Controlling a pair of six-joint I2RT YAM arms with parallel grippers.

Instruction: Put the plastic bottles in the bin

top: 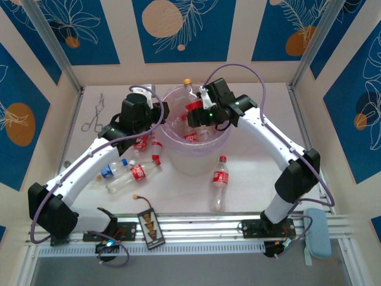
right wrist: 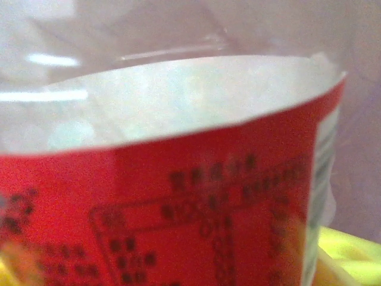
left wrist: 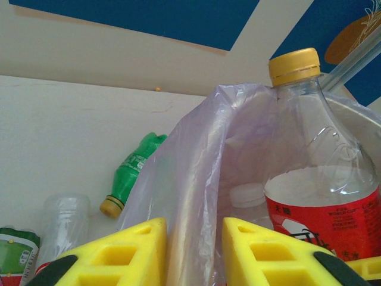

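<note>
Working over a white table (top: pixel 178 192) walled by blue panels (top: pixel 77 24), left jaws pinch the bag (left wrist: pixel 196 179); right jaws unclear.

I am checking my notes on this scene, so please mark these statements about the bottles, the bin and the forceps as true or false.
1. A green bottle lies on the table, outside the bin. True.
2. The forceps lie inside the bin. False: they lie on the table, at its far left.
3. The left gripper pinches the bin's lilac bag. True.
4. The tall bottle at the bin has a blue cap. False: its cap is yellow.
</note>
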